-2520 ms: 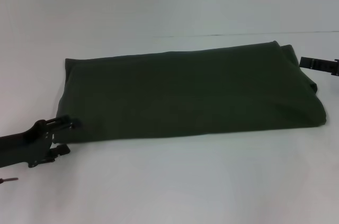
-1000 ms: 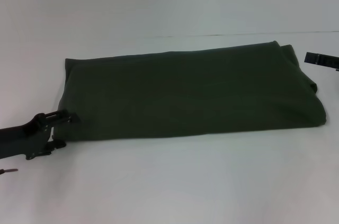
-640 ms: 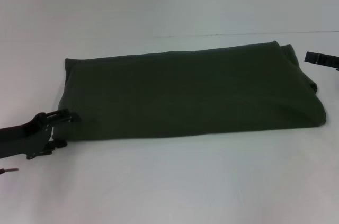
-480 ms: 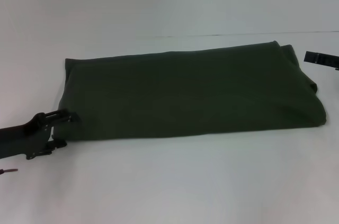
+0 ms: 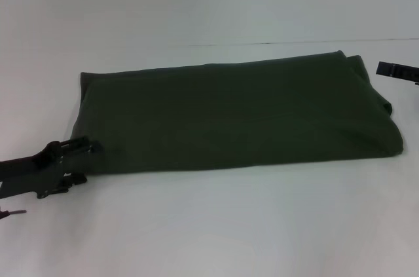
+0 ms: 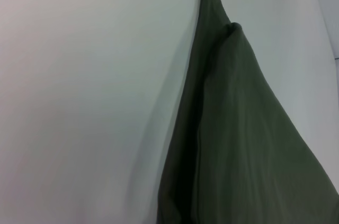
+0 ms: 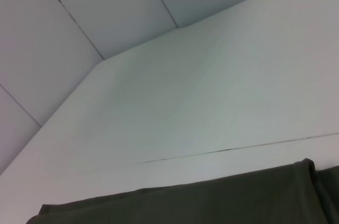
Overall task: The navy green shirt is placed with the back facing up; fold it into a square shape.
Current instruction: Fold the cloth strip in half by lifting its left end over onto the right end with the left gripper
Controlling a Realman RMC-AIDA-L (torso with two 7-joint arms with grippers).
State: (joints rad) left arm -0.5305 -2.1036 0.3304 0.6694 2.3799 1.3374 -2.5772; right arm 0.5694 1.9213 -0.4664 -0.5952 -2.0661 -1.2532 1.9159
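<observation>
We see the navy green shirt (image 5: 236, 116) lying flat on the white table (image 5: 209, 224), already folded into a long band whose long axis runs from our left side to our right side, a little oblique, with the right end farther from us. The left pincer (image 5: 77, 159) is at the near left corner of this band, its two fingers spread apart, one just at the edge of the cloth and one lower on the table; it grips nothing that we can see. The right pincer (image 5: 397, 72) shows only as a dark piece at the edge of the head view, just beyond the far right end of the shirt, and we cannot tell if it is open or closed. In the left wrist view the layered edge of the shirt (image 6: 233, 139) runs away from the camera. We judge that the band must now be folded across its length, and the left arm is the nearer one to begin.
</observation>
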